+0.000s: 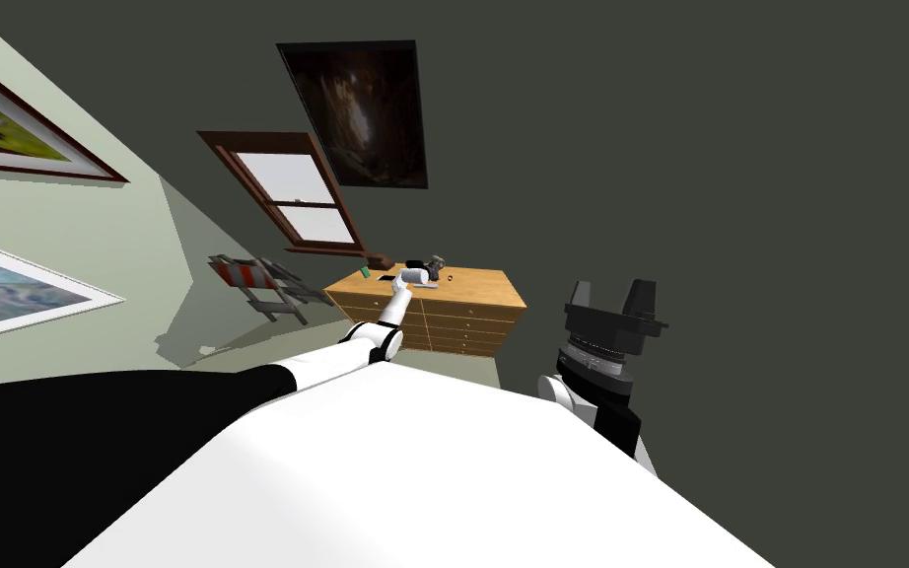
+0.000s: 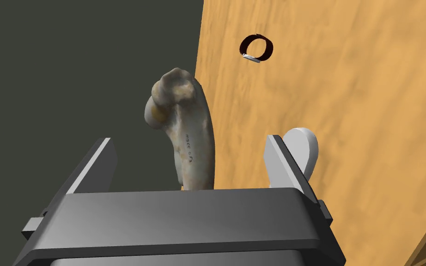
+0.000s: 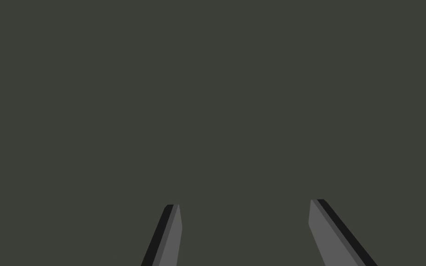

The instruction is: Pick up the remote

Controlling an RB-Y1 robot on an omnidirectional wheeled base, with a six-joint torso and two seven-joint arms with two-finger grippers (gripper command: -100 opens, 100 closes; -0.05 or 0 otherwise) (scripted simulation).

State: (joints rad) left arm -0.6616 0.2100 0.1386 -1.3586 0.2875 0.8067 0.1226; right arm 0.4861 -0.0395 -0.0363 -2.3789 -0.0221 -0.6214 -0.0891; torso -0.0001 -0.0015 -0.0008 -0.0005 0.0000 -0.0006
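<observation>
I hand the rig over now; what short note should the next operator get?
Left tool: open, a curved grey-beige object, likely a bone, between its fingers, at the edge of the wooden dresser; not gripped.
Right tool: open, held up at the robot's right, idle.
Not yet done: approach. Left: move to the remote, shut on it, lift.
Close by: a dark ring, a white round thing.

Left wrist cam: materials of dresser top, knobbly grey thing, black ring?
Orange-tan flat dresser top: wood, matte, streaky grain. Knobbly grey-tan curved object inside the open left tool: looks like bone or weathered stone, mottled and dull; unclear which. Small black ring: dark band, maybe leather or rubber, with a shiny metal-looking clasp.
</observation>
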